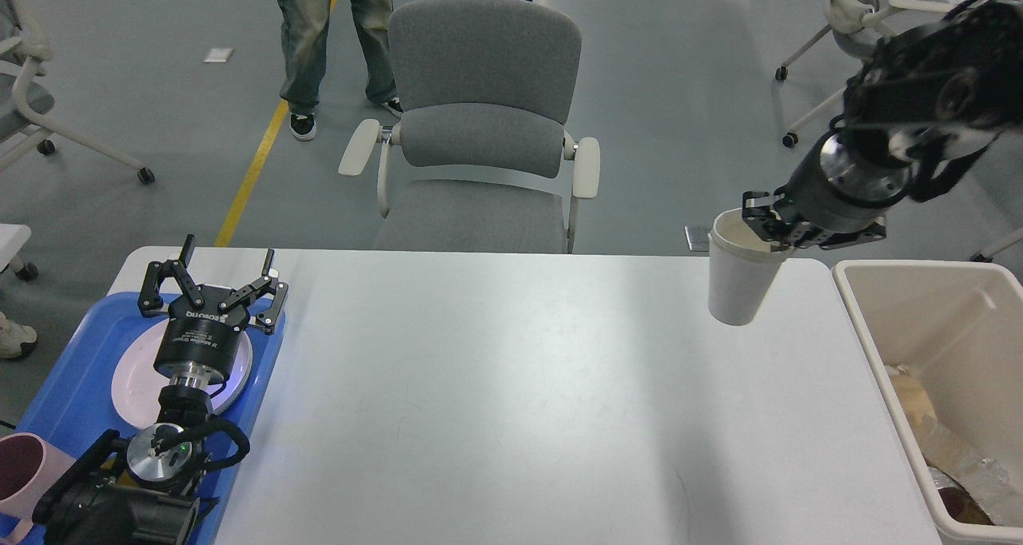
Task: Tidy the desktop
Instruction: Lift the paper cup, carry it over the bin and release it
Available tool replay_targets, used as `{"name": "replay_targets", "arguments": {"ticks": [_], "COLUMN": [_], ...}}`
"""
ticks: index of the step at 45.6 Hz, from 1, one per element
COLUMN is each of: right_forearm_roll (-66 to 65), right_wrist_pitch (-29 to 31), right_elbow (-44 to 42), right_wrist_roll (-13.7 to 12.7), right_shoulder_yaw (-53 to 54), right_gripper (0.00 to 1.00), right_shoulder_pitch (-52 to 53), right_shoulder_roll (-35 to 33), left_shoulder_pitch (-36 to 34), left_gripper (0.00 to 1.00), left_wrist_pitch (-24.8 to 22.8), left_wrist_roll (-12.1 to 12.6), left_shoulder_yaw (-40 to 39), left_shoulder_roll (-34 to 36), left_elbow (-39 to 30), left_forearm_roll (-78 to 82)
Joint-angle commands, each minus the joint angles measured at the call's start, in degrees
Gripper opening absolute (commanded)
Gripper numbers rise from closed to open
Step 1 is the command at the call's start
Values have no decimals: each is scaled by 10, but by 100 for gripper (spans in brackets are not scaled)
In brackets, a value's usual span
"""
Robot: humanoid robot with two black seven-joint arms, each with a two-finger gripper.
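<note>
Down at the lower left of the frame, nearest my camera, sits a pink mug (20,469) on the blue tray (68,385), right beside the thick base of my left arm. Further up that tray lies a white plate (132,377), and my left gripper (214,277) hangs over it with both fingers spread wide, nothing between them.

Filling the middle of the frame is the desktop (511,393): a big white rectangular top with rounded corners, smooth and matte, a few faint scuffs showing near the bottom centre. Its broad middle shows only that surface and soft reflections.

Over at the upper right, my right gripper (771,225) pinches the rim of a white paper cup (739,277), one finger inside the mouth and one outside. I see the cup tilted, held above the desktop's far right corner, just beside the beige bin (875,345) at the right edge. Crumpled paper and foil-like scraps lie in that bin's bottom.

Behind the desktop, at top centre, stands a grey office chair (483,129), with a person's legs (332,41) on the floor beyond it.
</note>
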Motion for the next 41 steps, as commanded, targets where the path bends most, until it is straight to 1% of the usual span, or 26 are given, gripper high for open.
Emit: {"name": "replay_targets", "arguments": {"ticks": [1, 2, 6, 11, 15, 17, 18, 20, 22, 24, 26, 30, 35, 41], "right_forearm_roll": [-3, -4, -13, -17, -18, -18, -18, -23, -33, -48, -66, -95, -105, -105], "right_wrist_pitch": [59, 57, 50, 14, -41, -81, -114, -163, -208, -239, -258, -265, -262, -262], "right_elbow": [41, 46, 59, 66, 63, 59, 56, 48, 33, 17, 1, -67, -185, -327], "right_wrist_roll": [130, 138, 137, 135, 126, 125, 122, 109, 82, 58, 41, 30, 24, 23], "right_shoulder_yaw": [-113, -126, -142, -153, -178, -186, -191, -191, -189, -182, -177, -146, -73, 51], "right_gripper": [0, 0, 0, 0, 0, 0, 0, 0, 0, 0, 0, 0, 0, 0], "right_shoulder_pitch": [44, 45, 46, 44, 32, 15, -4, -29, -57, -79, -101, -158, -291, -490], "right_shoulder_roll": [14, 17, 13, -17, -57, -79, -100, -136, -171, -202, -231, -290, -344, -354], "left_shoulder_pitch": [0, 0, 0, 0, 0, 0, 0, 0, 0, 0, 0, 0, 1, 0], "left_gripper": [96, 96, 96, 96, 96, 96, 96, 96, 96, 96, 96, 96, 96, 96], "left_wrist_pitch": [0, 0, 1, 1, 1, 1, 1, 1, 1, 1, 1, 1, 1, 1], "left_wrist_roll": [0, 0, 0, 0, 0, 0, 0, -1, 0, 0, 0, 0, 0, 0], "left_shoulder_yaw": [0, 0, -1, -1, -1, -1, -1, -1, -1, -1, 0, 0, 0, -1], "left_shoulder_roll": [0, 0, 0, 0, 0, 0, 0, 0, 0, 0, 0, 0, 0, 0], "left_elbow": [0, 0, 0, 0, 1, 1, 1, 1, 1, 0, 1, 0, 0, 0], "left_forearm_roll": [0, 0, 0, 0, 0, 0, 0, 0, 0, 0, 0, 0, 0, 0]}}
